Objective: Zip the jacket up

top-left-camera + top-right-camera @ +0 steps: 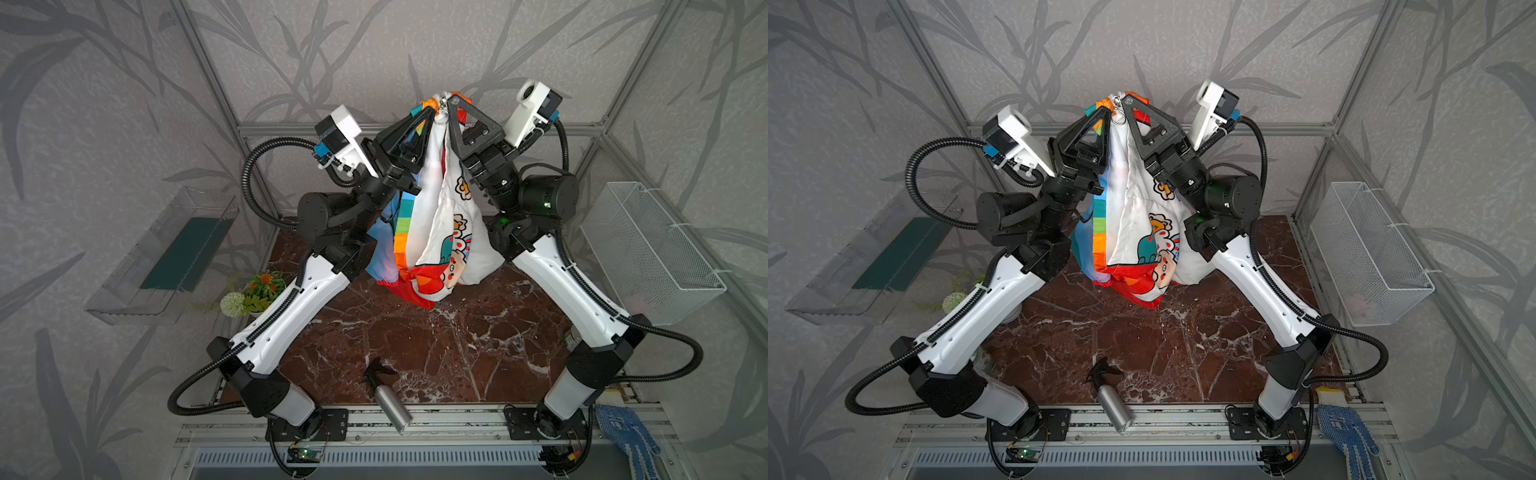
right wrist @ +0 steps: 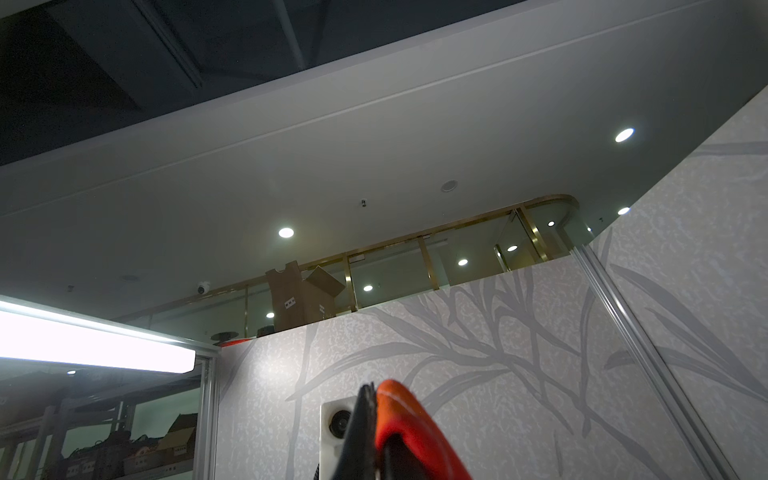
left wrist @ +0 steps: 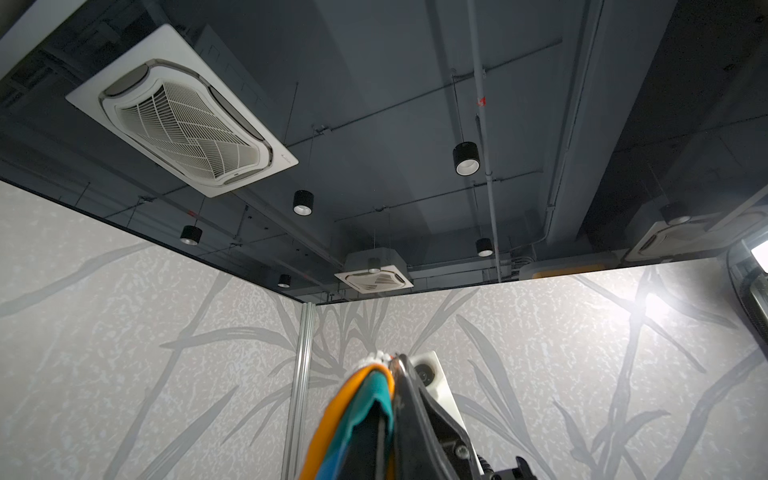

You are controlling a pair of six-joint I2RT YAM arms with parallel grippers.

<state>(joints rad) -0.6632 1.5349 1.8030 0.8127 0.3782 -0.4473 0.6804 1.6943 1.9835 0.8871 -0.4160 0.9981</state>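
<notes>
Both arms up, roughly mirrored. Left arm point(image 1: 291, 309) and right arm point(image 1: 569, 291) rise from their bases at the near edge, long white links sloping inward, elbows bent, wrists turned upward. Left claw point(image 1: 432, 111) and right claw point(image 1: 454, 100) point up and converge. Their tips are just beside each other at the highest point, with the right tip slightly above the left in both top views. Jaws closed on both claws: each pinches the top edge of the jacket point(image 1: 432, 208), which hangs between the forearms. Each wrist view shows cloth folded over its own closed tip.
</notes>
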